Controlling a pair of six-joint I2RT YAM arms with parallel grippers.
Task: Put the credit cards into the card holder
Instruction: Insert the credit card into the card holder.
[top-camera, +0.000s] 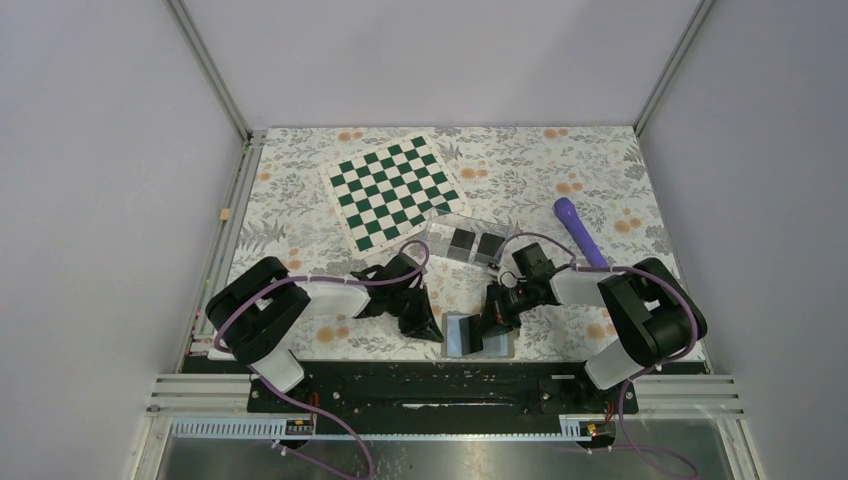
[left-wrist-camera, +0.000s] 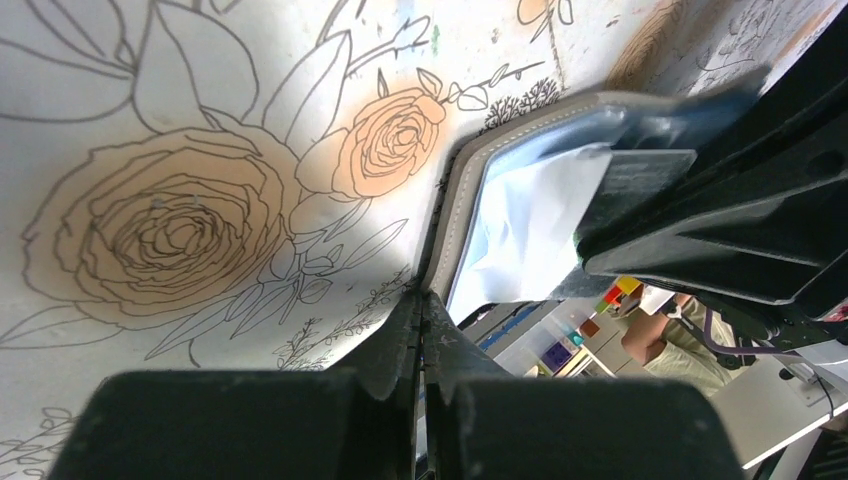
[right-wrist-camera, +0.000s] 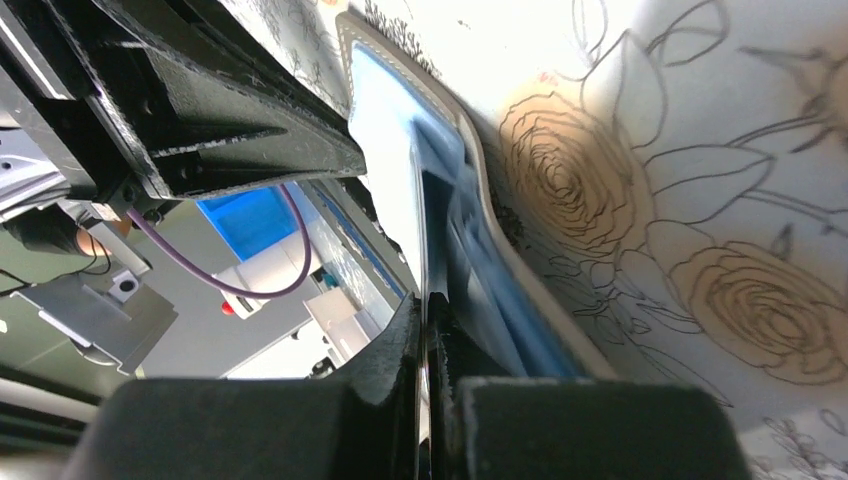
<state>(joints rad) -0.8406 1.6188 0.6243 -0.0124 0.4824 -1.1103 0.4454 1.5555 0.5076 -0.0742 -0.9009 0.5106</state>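
Observation:
The clear card holder stands near the chessboard with two black credit cards upright in it. The taupe wallet lies open near the front edge, its light-blue inside showing. My left gripper is shut on the wallet's left rim, pinched at the fingertips. My right gripper is shut on a thin dark card, seen edge-on, that stands in the wallet's blue pocket. The same card shows as a dark rectangle in the left wrist view.
A green-and-white chessboard lies at the back left of the floral cloth. A purple pen-like stick lies at the right. The two grippers are close together over the wallet, and the table's front rail is just in front of it.

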